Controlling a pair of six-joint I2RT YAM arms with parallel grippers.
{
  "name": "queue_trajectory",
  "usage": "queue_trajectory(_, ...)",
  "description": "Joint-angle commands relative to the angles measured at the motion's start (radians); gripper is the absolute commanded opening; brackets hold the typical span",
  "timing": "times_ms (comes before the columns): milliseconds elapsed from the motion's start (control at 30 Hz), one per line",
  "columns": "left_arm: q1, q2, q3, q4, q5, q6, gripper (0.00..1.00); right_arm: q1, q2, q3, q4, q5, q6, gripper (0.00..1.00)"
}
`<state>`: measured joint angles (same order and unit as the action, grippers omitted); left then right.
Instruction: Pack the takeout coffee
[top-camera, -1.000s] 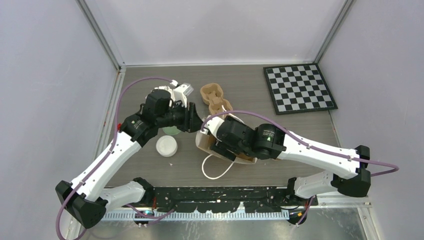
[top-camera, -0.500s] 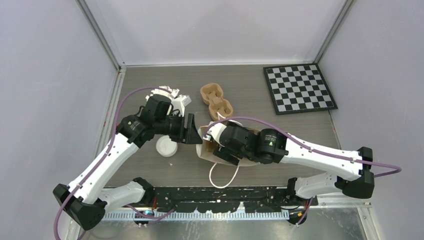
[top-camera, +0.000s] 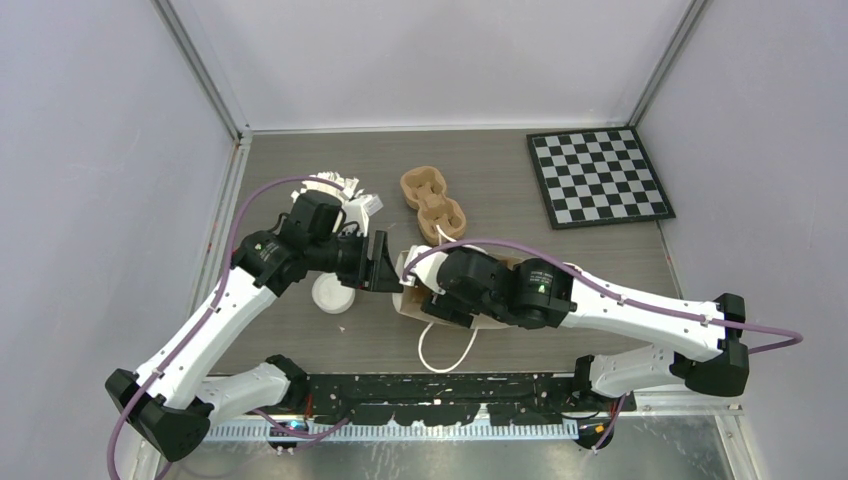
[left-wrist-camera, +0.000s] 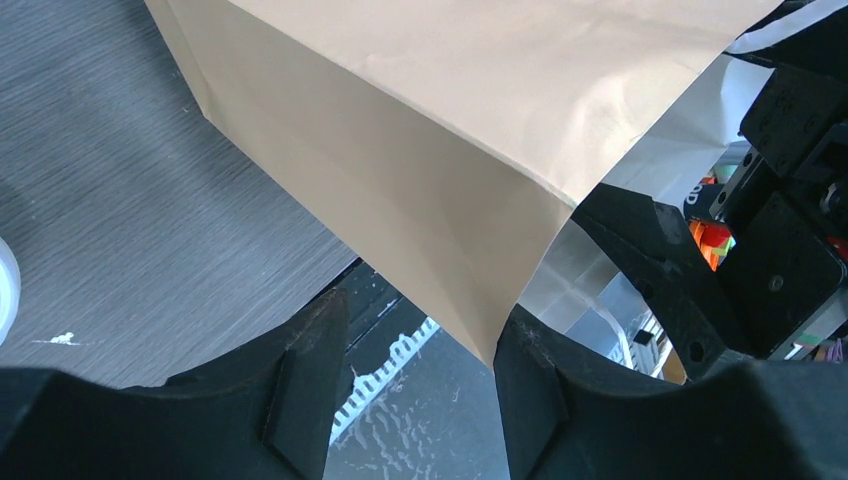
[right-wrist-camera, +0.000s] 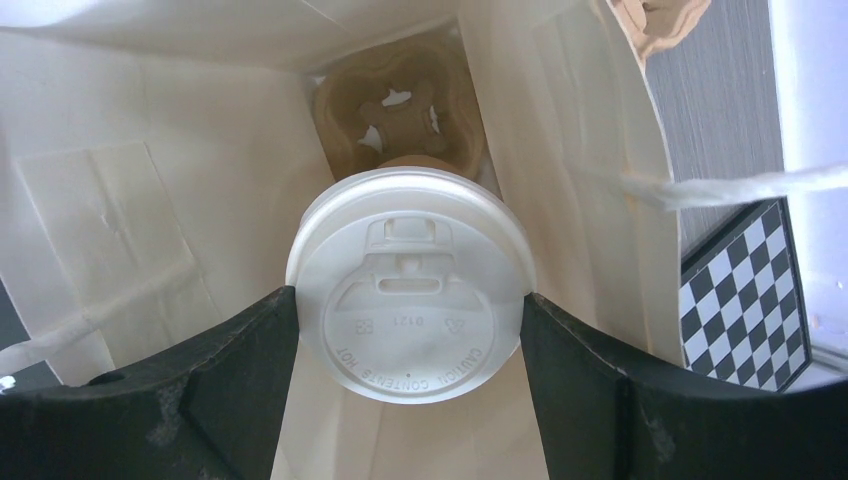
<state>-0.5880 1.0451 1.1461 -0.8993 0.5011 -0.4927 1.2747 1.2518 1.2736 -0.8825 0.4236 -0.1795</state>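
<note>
Your right gripper (right-wrist-camera: 407, 300): jaws spread wide, clamped on white lid of takeout coffee (right-wrist-camera: 410, 285), fingers at its 3 and 9. Cup's inside paper bag (right-wrist-camera: 120, 200), pulp carrier (right-wrist-camera: 400, 100) deeper in at lid's 12. Your left gripper (left-wrist-camera: 418, 345): jaws apart, bag edge between, nothing pinched. Grey wood table (top-camera: 500, 170); chessboard (top-camera: 598, 178) at bag's 2, loose lid (top-camera: 330, 293) at its 9.
</note>
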Motion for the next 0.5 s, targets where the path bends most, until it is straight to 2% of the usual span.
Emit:
queue_trajectory(0, -0.003, 0.0, 0.032, 0.002, 0.031, -0.002, 0.55, 0.011, -0.021, 0.008, 0.058, -0.035, -0.086, 0.73)
queue_trajectory(233, -0.002, -0.011, 0.032, -0.055, 0.044, -0.02, 0.62, 0.036, -0.072, -0.068, 0.099, -0.045, -0.172, 0.72)
queue_trajectory(467, -0.004, -0.033, 0.014, -0.094, 0.048, -0.036, 0.62, 0.065, -0.071, -0.114, 0.119, -0.011, -0.18, 0.72)
